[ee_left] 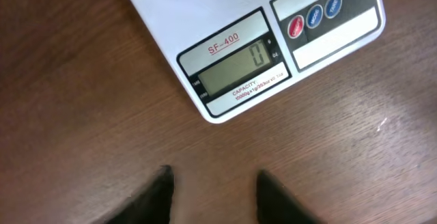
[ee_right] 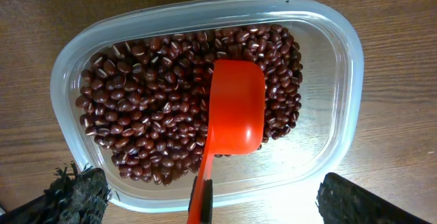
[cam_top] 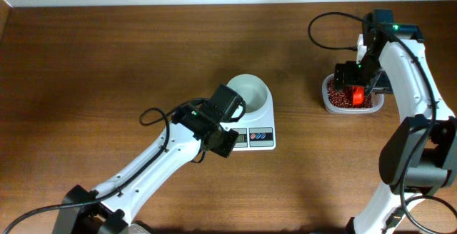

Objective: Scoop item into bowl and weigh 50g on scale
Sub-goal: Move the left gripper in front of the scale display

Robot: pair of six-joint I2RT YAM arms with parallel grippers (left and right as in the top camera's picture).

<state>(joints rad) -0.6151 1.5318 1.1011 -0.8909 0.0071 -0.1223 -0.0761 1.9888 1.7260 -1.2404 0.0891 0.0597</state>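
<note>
The white bowl (cam_top: pixel 251 90) stands on the white scale (cam_top: pixel 260 135) and looks empty. The scale's display (ee_left: pixel 239 70) reads 0. My left gripper (cam_top: pixel 227 143) (ee_left: pixel 213 183) hovers over the bare table just in front of the scale, open, with nothing between its dark fingers (ee_left: pixel 158 195). The dark red-brown beans (ee_right: pixel 147 108) fill a clear plastic container (ee_right: pixel 345 101) (cam_top: pixel 351 103). An orange-red scoop (ee_right: pixel 235 108) (cam_top: pixel 355 95) lies on them, its handle pointing toward my right gripper (ee_right: pixel 212 183) (cam_top: pixel 352 88). That gripper is wide open above the container's near rim; its fingers (ee_right: pixel 76 195) stand on either side of the handle.
Brown wooden table (cam_top: pixel 107 63) all round. The scale's three round buttons (ee_left: pixel 314 16) sit right of the display. A black cable (cam_top: pixel 325 31) loops behind the right arm. The container sits at the table's right, the scale at its middle.
</note>
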